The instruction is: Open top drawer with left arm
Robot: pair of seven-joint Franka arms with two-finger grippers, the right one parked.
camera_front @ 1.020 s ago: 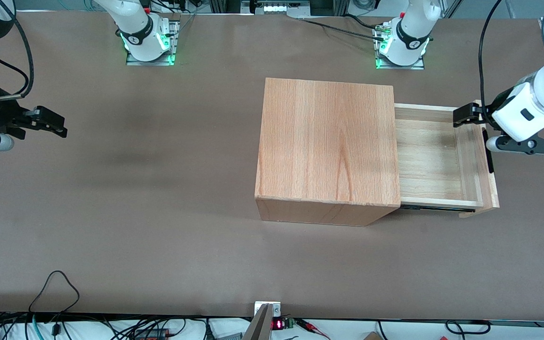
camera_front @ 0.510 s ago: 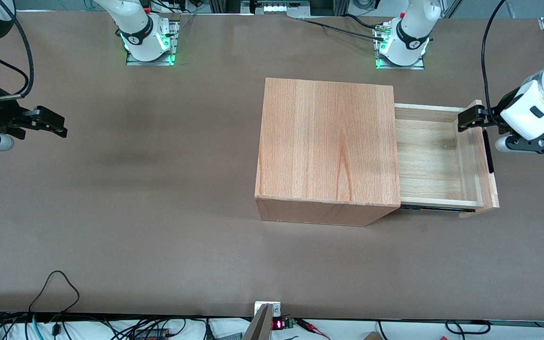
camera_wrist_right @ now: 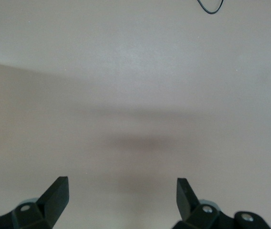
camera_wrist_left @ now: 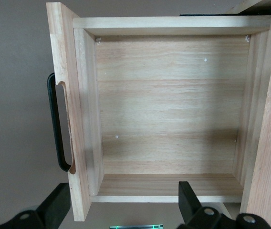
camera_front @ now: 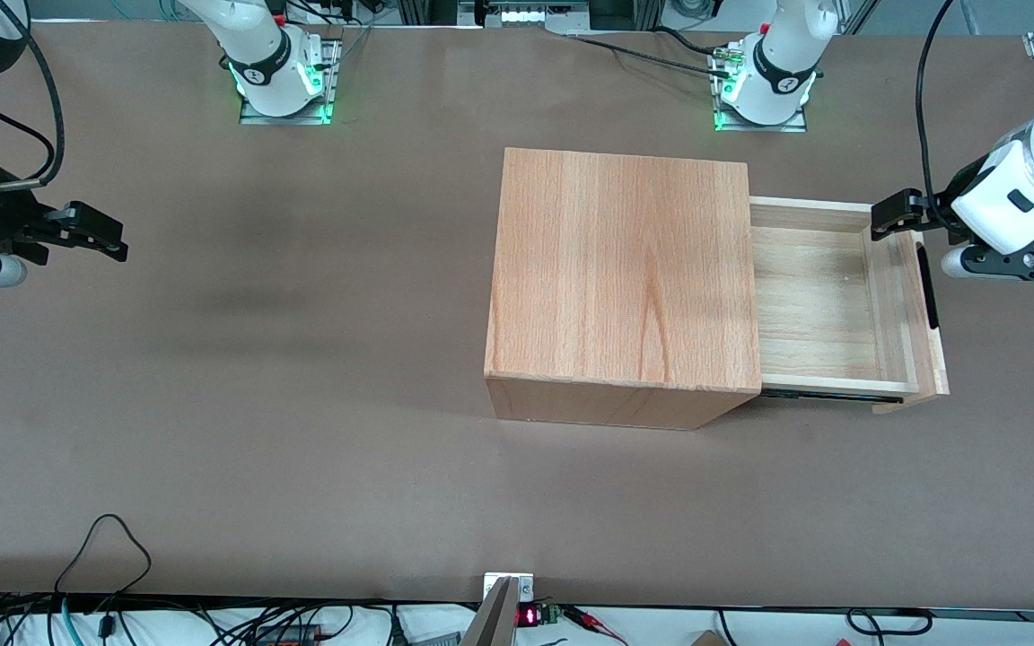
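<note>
The top drawer [camera_front: 809,296] stands pulled well out of the wooden cabinet [camera_front: 620,269], its pale plank floor bare. A slim black bar handle [camera_front: 930,287] runs along its thick front panel. My left gripper [camera_front: 898,215] hovers above the corner of that front panel that lies farther from the front camera. In the left wrist view the drawer [camera_wrist_left: 169,105], its handle [camera_wrist_left: 55,124] and the cabinet's edge [camera_wrist_left: 269,143] show below the gripper [camera_wrist_left: 123,205]. Its black fingertips [camera_wrist_left: 59,200] are spread wide, open, holding nothing and clear of the handle.
The brown table [camera_front: 302,359] carries the cabinet. Two arm bases with green lights [camera_front: 284,81] [camera_front: 764,90] stand at the table edge farthest from the front camera. A loose black cable [camera_front: 104,538] loops at the nearest edge.
The left gripper and wrist have barely moved. The drawer has stayed where it was.
</note>
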